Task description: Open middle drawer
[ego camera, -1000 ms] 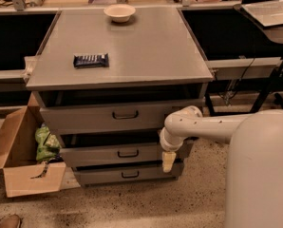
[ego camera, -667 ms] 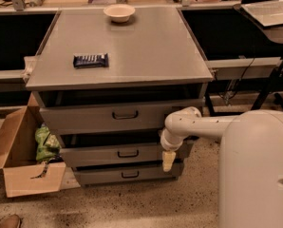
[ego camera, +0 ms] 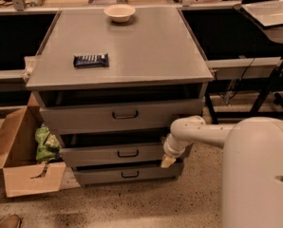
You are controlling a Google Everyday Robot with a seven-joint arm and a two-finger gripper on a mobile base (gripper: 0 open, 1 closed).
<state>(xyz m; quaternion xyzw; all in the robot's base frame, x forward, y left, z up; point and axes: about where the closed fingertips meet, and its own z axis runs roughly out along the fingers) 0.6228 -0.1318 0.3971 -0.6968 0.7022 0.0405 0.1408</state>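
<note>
The grey cabinet [ego camera: 132, 51] has three drawers. The middle drawer [ego camera: 94, 155] is the second one, with a medium-height front and a small dark loop handle [ego camera: 127, 153]. A dark gap shows above its front. My gripper [ego camera: 168, 161] hangs at the end of the white arm [ego camera: 203, 131], pointing down. It is at the right end of the middle drawer's front, well to the right of the handle and level with the drawer's lower edge.
The tall top drawer [ego camera: 84, 115] and slim bottom drawer [ego camera: 103, 175] sit above and below. A bowl [ego camera: 119, 12] and a dark snack bar [ego camera: 90, 60] lie on the cabinet top. An open cardboard box [ego camera: 23, 175] with a green bag [ego camera: 45, 144] stands on the floor at the left. A dark stand's legs [ego camera: 269, 87] are at the right.
My white body has shifted slightly left in view. The gripper stays at the right end of the middle drawer, and the drawers have not moved.
</note>
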